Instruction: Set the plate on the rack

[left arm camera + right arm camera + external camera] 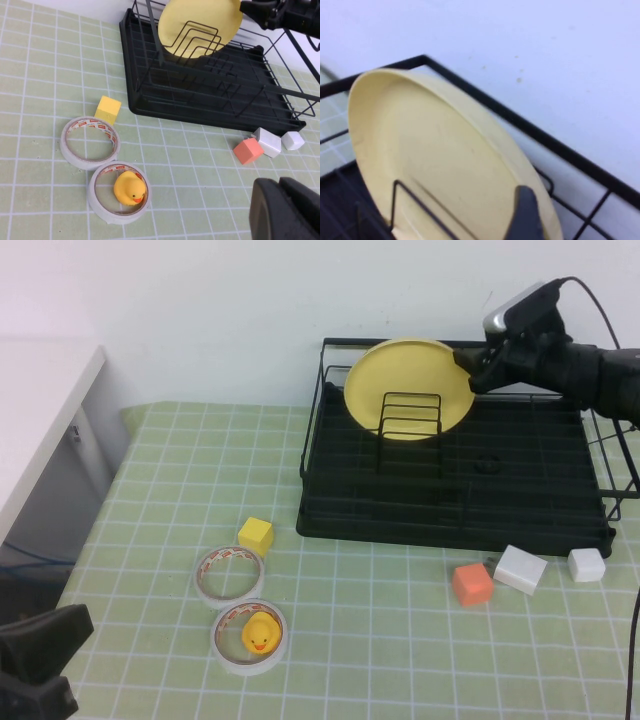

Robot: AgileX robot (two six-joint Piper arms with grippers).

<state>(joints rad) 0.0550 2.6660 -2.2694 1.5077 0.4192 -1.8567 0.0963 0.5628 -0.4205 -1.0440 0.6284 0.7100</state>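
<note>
The pale-yellow plate (pixel 400 380) stands nearly upright at the back left of the black wire rack (pixel 450 515), behind the upright wire dividers. My right gripper (pixel 470 365) is shut on the plate's right rim; in the right wrist view one dark finger (pixel 525 215) lies against the plate's face (pixel 435 150), with the rack's back rail behind it. The plate (pixel 200 22) and rack (pixel 210 100) also show in the left wrist view. My left gripper (pixel 40 660) is raised high above the table's front left corner, shut and empty (pixel 282 200).
On the green checked mat in front of the rack are a yellow cube (pixel 255 535), an empty tape ring (pixel 229 575), a tape ring holding a rubber duck (pixel 260 634), an orange cube (pixel 472 583) and two white blocks (pixel 520 569) (pixel 586 564). A white cabinet (pixel 40 410) stands at left.
</note>
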